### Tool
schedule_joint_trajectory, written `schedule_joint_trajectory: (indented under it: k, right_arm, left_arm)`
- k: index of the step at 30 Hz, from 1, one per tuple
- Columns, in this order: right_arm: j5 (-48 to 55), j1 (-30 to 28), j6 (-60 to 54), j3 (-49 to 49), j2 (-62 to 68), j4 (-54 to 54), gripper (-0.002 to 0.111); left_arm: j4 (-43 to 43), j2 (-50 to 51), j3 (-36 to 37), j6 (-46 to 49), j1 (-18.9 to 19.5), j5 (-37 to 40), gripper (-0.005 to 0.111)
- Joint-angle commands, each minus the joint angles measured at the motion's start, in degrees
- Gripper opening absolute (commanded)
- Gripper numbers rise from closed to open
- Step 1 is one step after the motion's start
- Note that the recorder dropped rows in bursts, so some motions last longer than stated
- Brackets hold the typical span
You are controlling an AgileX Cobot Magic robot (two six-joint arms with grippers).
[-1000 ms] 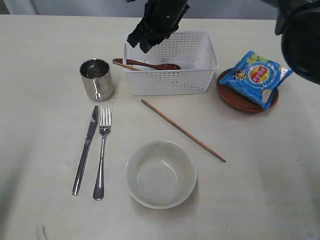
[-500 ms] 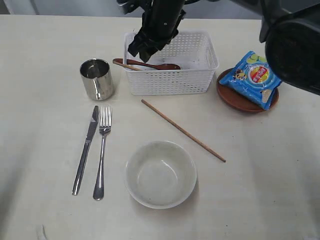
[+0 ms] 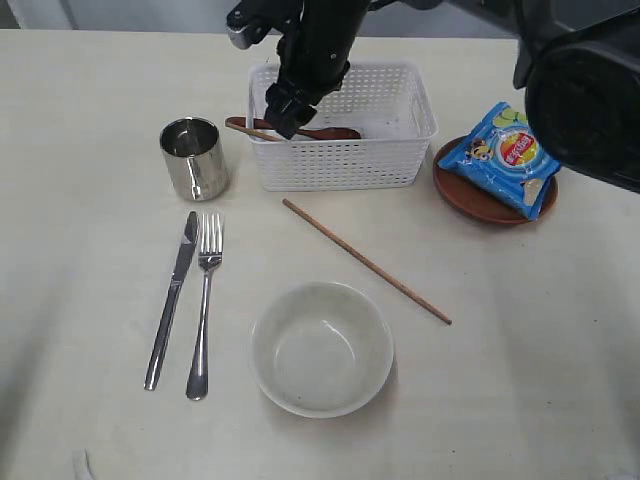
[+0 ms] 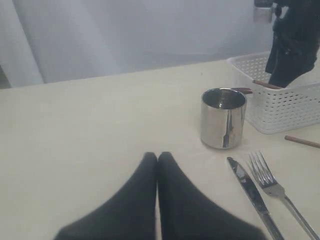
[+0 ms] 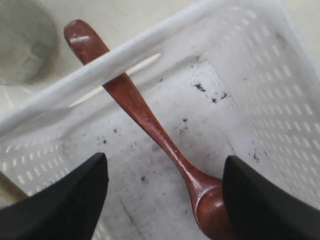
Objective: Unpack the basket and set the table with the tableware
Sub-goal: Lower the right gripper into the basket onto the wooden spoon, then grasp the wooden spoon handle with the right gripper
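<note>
- So, the right gripper (image 3: pixel 285 115) hangs over the left end of the basket (image 3: pixel 340 165), fingers spread wide on either side of the spoon (image 5: pixel 145 117) and not touching it.
- That reddish-brown spoon lies inside the basket with its handle poking out over the left rim. One chopstick (image 3: pixel 258 133) leans on that same rim.
- Left gripper (image 4: pixel 157 156) is well to the left of the basket, high over the desk (image 3: pixel 90 90), fingers pressed together with nothing between them.
- Steel cup (image 3: pixel 193 158) stands upright just left of the basket.
- Knife (image 3: pixel 172 300) and fork (image 3: pixel 204 300) lie side by side on the camera side of the basket, off to its left.
- The other chopstick (image 3: pixel 365 260) lies slantwise on the desk near the basket's front wall, and the bowl (image 3: pixel 321 347) sits farther out past it.
- Brown plate (image 3: pixel 470 195) is just right of the basket, with the blue chips bag (image 3: pixel 512 157) lying on it.
</note>
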Motion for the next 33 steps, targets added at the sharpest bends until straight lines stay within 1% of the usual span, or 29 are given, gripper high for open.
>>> schedule_joint_trajectory:
  k: [1, 8, 9, 11, 13, 16, 17, 18, 21, 33]
  right_arm:
    - [-0.49, -0.11, -1.16, -0.45, 1.55, 0.69, 0.063]
    - [-4.02, -0.11, -1.54, -0.45, 3.98, 0.05, 0.063]
    - [-4.52, -0.11, -1.54, -0.45, 4.1, 0.05, 0.062]
    - [-5.22, -0.11, -1.54, -0.45, 4.62, 0.05, 0.056]
    - [-5.22, -0.11, -1.54, -0.45, 5.01, -0.42, 0.042]
    - [-4.29, -0.11, -1.54, -0.45, 5.26, -3.52, 0.013]
    - [-3.79, -0.06, -1.54, -0.45, 5.26, -4.93, 0.005]
    - [-3.31, -0.06, -1.04, -0.45, 5.26, -6.91, 0.0]
    - [-1.75, -0.06, 0.06, -0.45, 5.16, -10.3, 0.0]
    - [0.92, -0.06, -0.05, -0.45, 2.79, -13.28, 0.0]
  left_arm:
    - [0.24, -0.15, 0.1, -0.2, 0.01, -0.45, 0.0]
    - [0.24, -0.15, 0.1, -0.2, 0.01, -0.45, 0.0]
    - [0.24, -0.15, 0.1, -0.2, 0.01, -0.45, 0.0]
    - [0.24, -0.15, 0.1, -0.2, 0.01, -0.45, 0.0]
    - [0.24, -0.15, 0.1, -0.2, 0.01, -0.45, 0.0]
    - [-0.36, -0.15, 0.1, -0.2, 0.01, -0.45, 0.0]
    - [-0.36, -0.15, 0.1, -0.2, 0.01, -0.45, 0.0]
    - [-0.16, -0.15, 0.1, -0.2, 0.01, -0.45, 0.0]
    - [-0.16, -0.15, 0.1, -0.2, 0.01, -0.45, 0.0]
    - [-0.16, -0.15, 0.1, -0.2, 0.01, -0.45, 0.0]
